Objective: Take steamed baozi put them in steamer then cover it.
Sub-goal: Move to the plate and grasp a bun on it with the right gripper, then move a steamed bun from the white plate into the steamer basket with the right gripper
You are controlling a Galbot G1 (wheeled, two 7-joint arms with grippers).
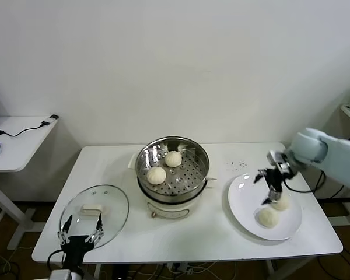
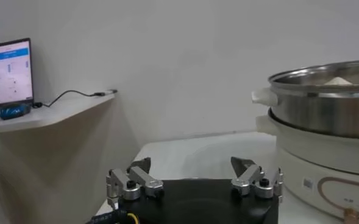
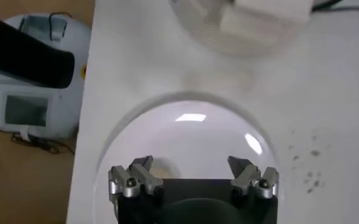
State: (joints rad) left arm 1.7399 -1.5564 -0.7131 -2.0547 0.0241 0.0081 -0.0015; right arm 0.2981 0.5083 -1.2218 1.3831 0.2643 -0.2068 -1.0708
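Note:
The steel steamer (image 1: 193,153) (image 2: 325,106) stands mid-table on its white base, with two steamed baozi (image 1: 173,158) (image 1: 156,175) on its perforated tray. Another two baozi (image 1: 268,217) (image 1: 283,202) lie on a white plate (image 1: 242,201) (image 3: 185,137) at the right. Just above that plate, beside the rear bun, my right gripper (image 1: 268,188) (image 3: 191,165) hangs open and empty. The glass cover (image 1: 114,204) with its cream handle (image 1: 92,210) lies flat at the front left. At the cover's near edge my left gripper (image 1: 80,230) (image 2: 194,173) waits, open and empty.
A white side table (image 1: 20,146) (image 2: 57,106) with cables, a blue mouse and a laptop (image 2: 8,73) stands to the left. Dark specks (image 1: 239,164) mark the tabletop behind the plate. The table's front edge runs close to both the cover and the plate.

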